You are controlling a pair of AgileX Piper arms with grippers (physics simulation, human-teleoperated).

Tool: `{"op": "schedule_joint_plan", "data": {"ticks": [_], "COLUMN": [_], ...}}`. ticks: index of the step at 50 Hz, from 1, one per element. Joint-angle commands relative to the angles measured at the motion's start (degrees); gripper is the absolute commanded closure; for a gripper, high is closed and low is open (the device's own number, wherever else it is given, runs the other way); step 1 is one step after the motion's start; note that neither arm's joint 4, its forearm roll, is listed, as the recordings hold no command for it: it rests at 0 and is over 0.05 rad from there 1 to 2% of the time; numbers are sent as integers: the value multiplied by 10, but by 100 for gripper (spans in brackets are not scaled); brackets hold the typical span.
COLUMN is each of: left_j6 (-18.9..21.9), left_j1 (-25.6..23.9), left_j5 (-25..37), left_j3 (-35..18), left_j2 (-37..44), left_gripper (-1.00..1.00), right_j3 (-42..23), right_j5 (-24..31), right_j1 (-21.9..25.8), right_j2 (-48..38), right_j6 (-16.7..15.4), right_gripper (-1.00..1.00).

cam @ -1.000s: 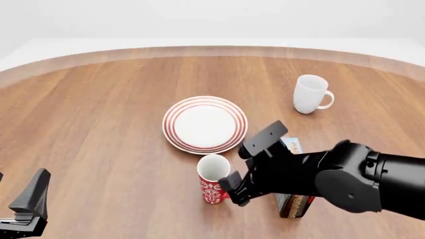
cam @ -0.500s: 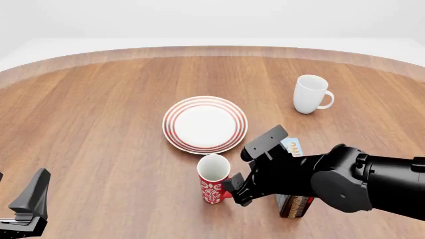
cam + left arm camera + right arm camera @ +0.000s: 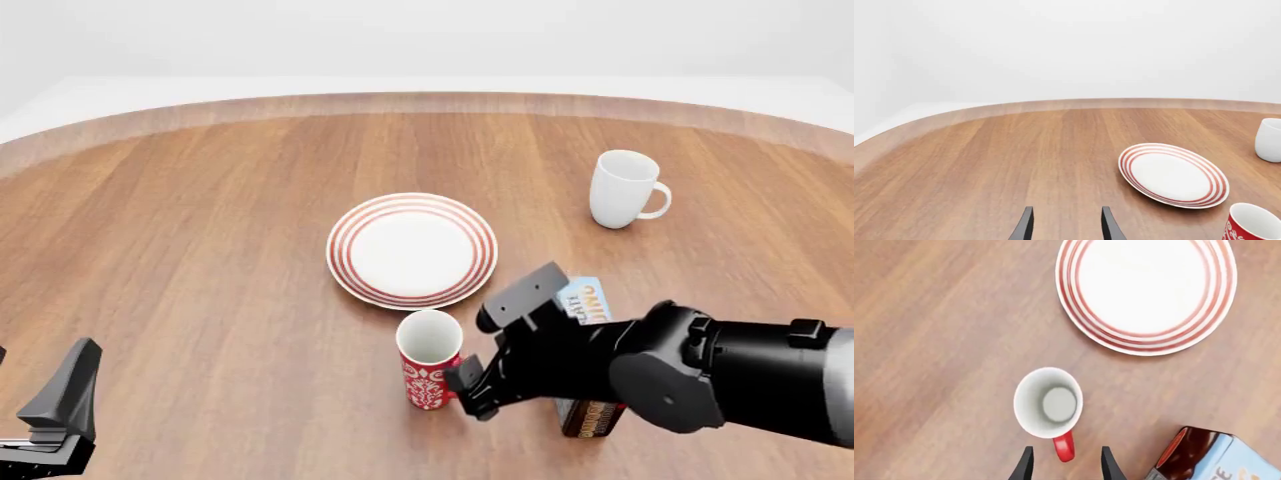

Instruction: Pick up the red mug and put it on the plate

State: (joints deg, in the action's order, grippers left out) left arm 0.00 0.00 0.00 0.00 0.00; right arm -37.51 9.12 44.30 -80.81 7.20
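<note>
The red mug (image 3: 429, 362) stands upright on the table, just in front of the plate (image 3: 412, 250), which has nothing on it. My right gripper (image 3: 470, 390) is right beside the mug, on its handle side. In the right wrist view the right gripper (image 3: 1065, 467) is open, its fingers either side of the mug's red handle (image 3: 1063, 447) and not touching it, with the white inside of the red mug (image 3: 1048, 402) and the plate (image 3: 1145, 290) beyond. My left gripper (image 3: 60, 410) is open at the near left, far from both; the left wrist view shows its fingertips with nothing between them.
A plain white mug (image 3: 623, 190) stands at the far right. A brown and blue box (image 3: 589, 408) lies right of the red mug, partly under my right arm, and shows in the right wrist view as the box (image 3: 1207, 455).
My right arm has eased a little left and down toward the red mug's handle. The mug, the plate and the left arm have not moved.
</note>
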Motion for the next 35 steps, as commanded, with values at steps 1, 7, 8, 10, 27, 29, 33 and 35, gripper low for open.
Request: {"op": "schedule_joint_plan", "data": {"ticks": [1,7,8,10,27,29,33,35], "left_j6": [0,0,0,0,0,0,0,0], "left_j1": [0,0,0,0,0,0,0,0], "left_j5": [0,0,0,0,0,0,0,0], "left_j3": [0,0,0,0,0,0,0,0], "left_j2": [0,0,0,0,0,0,0,0], "left_gripper": [-100,-100,-100,-100,-100,-100,-100,-100], "right_j3": [13,19,19,21,30,32,34,35], "right_j5": [-17,-23,-22,-25,-48,-50,-55,-58], "right_j1": [3,7,8,6,12,13,14,13], "right_j2": [-10,-13,-12,-16,-35,-37,-41,-44], "right_j6": [8,11,12,11,20,21,23,23], "right_gripper": [-100,-100,-100,-100,-100,-100,-100,-100]}}
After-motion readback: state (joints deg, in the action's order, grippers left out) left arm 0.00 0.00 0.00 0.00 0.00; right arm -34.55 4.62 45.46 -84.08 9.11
